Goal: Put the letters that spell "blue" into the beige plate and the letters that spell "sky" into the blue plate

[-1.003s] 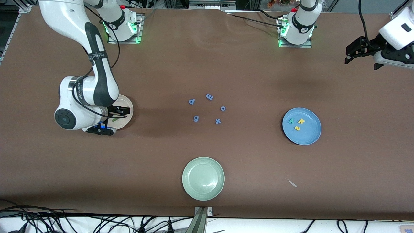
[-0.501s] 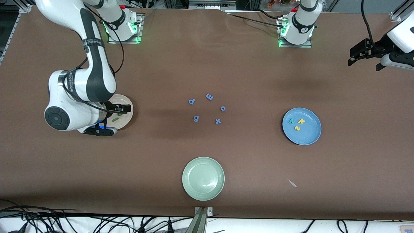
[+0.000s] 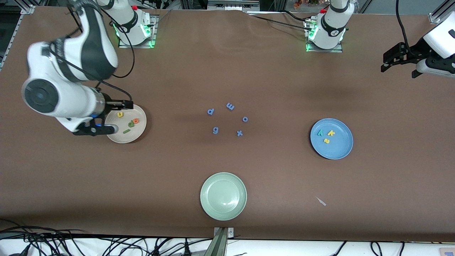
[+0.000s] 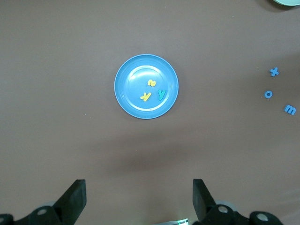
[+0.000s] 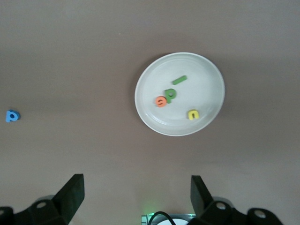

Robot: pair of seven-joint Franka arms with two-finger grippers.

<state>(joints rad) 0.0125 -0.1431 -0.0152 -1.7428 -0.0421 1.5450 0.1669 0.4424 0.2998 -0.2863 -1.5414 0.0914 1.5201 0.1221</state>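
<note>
Toward the right arm's end of the table, the beige plate (image 3: 126,123) holds the green b (image 5: 171,94), green l (image 5: 179,80), yellow u (image 5: 192,114) and orange e (image 5: 161,101). The right gripper (image 3: 106,117) hangs over that plate's edge, jaws wide apart and empty. The blue plate (image 3: 337,149) carries the yellow s (image 3: 326,140), yellow k (image 3: 331,133) and teal y (image 3: 320,133). The left gripper (image 3: 398,62) hovers over bare table at the left arm's end, jaws spread, holding nothing.
</note>
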